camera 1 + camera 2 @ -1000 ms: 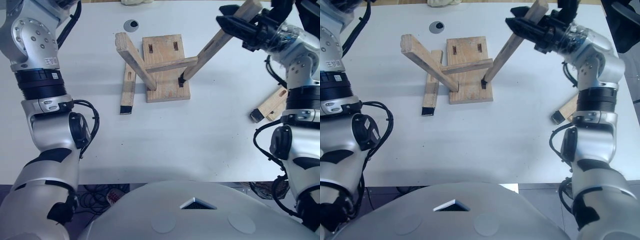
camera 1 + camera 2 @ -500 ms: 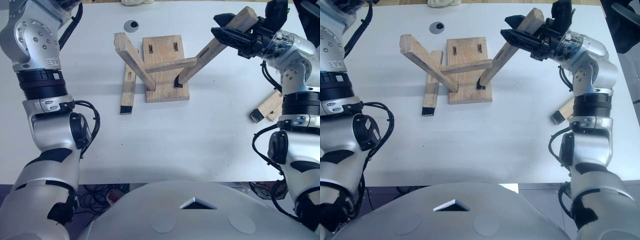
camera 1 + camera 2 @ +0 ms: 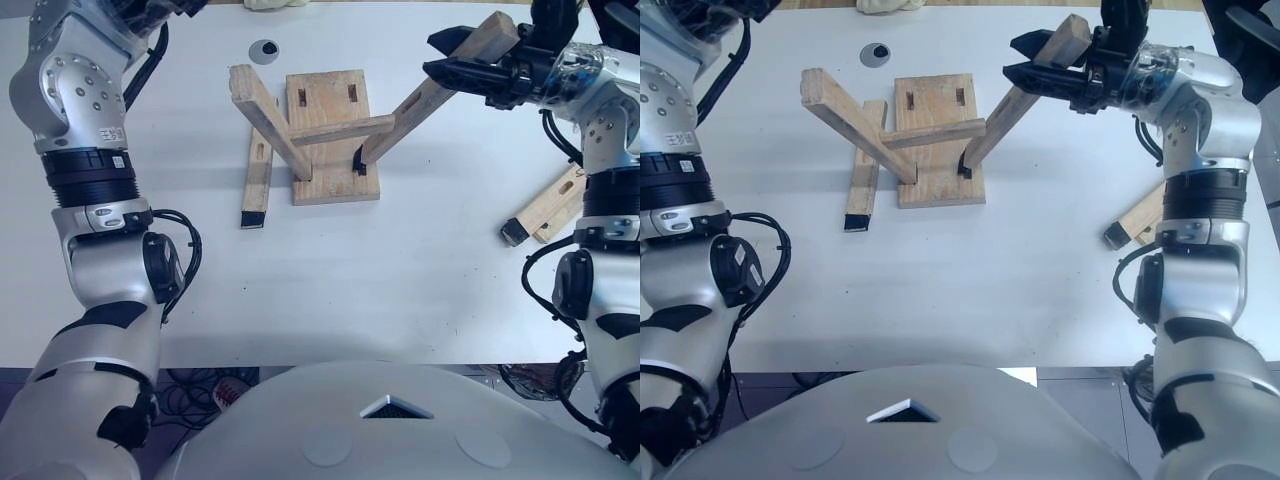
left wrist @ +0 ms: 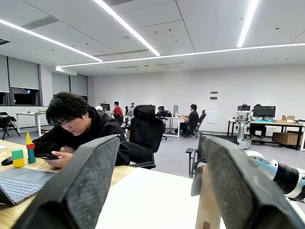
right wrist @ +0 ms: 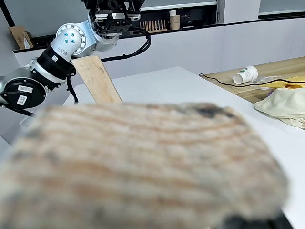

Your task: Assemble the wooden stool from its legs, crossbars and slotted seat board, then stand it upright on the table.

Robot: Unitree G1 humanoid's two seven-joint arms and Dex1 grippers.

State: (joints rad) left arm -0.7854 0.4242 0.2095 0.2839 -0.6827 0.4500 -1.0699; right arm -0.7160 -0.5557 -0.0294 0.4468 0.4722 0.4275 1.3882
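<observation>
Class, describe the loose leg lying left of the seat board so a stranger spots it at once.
On the white table, find the slotted seat board near the middle. Flat beside its left edge lies a wooden leg, black cap toward the robot. The tilted legs nearby stand on the board; this one lies flat.

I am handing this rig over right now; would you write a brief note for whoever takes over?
Left gripper: raised, jaws open, empty.
Right gripper: jaws shut on the right leg's upper end.
Things: seat board flat on the table; left leg and right leg stand tilted on it, a crossbar fixed to the left leg only; a loose leg lies left of the board, more wooden pieces at the table's right edge.
Done: left leg and one crossbar placed.
To do: fit the remaining parts, then stand the stool upright.
</observation>
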